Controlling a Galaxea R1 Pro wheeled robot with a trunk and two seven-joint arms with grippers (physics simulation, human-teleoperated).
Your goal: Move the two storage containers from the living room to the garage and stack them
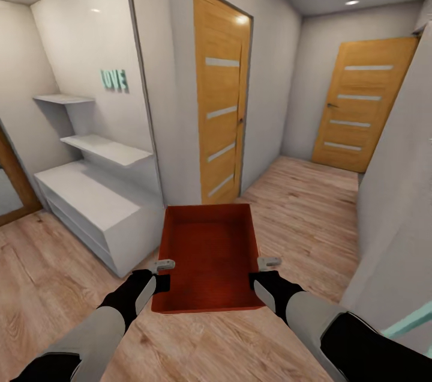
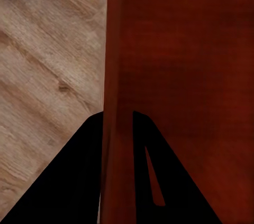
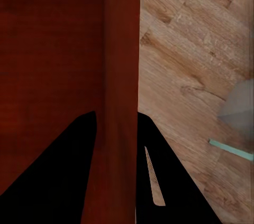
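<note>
I hold one orange-red open-topped storage container point(image 1: 210, 253) in front of me, above the light wood-plank floor point(image 1: 306, 202) of a hallway. My left gripper point(image 1: 163, 265) is shut on its left wall point(image 2: 112, 76), one finger on each side of the wall. My right gripper point(image 1: 268, 262) is shut on its right wall point(image 3: 121, 65) in the same way. The container is empty and held level. This is neither the garage nor its concrete floor.
A white shelf unit point(image 1: 96, 196) with a "LOVE" sign point(image 1: 114, 79) stands at the left. One wooden panel door point(image 1: 221, 100) is straight ahead, another point(image 1: 363, 103) at the hallway's far end. A white wall point(image 1: 396, 190) runs close on the right.
</note>
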